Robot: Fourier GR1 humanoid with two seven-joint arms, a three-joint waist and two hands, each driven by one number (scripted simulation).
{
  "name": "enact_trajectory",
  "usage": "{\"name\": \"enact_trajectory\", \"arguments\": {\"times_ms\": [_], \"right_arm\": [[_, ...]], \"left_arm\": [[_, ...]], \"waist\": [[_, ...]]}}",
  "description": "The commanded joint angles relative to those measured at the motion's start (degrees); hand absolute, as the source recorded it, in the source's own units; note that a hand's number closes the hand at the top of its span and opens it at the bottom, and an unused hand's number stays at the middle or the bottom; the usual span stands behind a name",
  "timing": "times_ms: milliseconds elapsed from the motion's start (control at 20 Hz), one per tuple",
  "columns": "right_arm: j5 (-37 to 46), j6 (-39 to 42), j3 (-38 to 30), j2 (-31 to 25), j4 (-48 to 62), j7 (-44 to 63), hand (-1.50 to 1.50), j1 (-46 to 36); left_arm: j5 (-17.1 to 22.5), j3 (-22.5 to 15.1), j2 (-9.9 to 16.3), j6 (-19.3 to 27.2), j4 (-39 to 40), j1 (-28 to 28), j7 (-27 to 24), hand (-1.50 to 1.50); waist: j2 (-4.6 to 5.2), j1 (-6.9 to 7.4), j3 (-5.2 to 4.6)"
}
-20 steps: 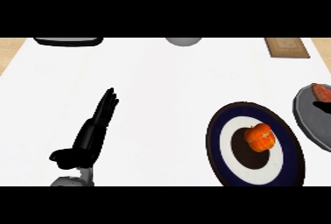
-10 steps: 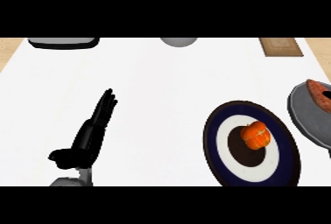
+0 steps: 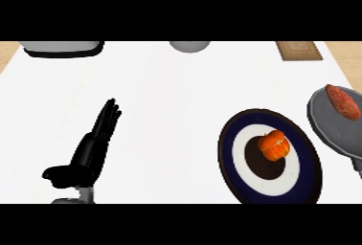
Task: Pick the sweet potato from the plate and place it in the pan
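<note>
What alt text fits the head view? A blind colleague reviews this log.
An orange, pumpkin-like item sits on a dark-rimmed plate at the counter's right, beside a grey pan that holds a reddish vegetable. The left hand shows at lower left, fingers straight; the right hand is out of view.

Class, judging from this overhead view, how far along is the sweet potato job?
Done, by the look of it: the sweet potato lies in the pan at the right edge. In hand: nothing; the left hand is open. Left: seemingly nothing. An orange, pumpkin-like item sits on the plate.
</note>
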Motion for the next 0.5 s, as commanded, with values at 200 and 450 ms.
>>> {"name": "enact_trajectory", "arguments": {"times_ms": [200, 450], "right_arm": [[-7.5, 11.0, 0.4, 6.5, -22.6, 1.2, -1.50, 17.8], [-6.2, 7.8, 1.9, 13.5, -31.6, -1.0, -1.50, 25.6]], "left_arm": [[0.1, 0.5, -0.8, -0.4, 1.4, -1.5, 1.0, 0.00], [-1.6, -0.7, -1.4, 0.7, -3.1, -1.9, 4.1, 0.00]], "waist": [[0.19, 0.25, 0.01], [0.31, 0.70, 0.05]]}}
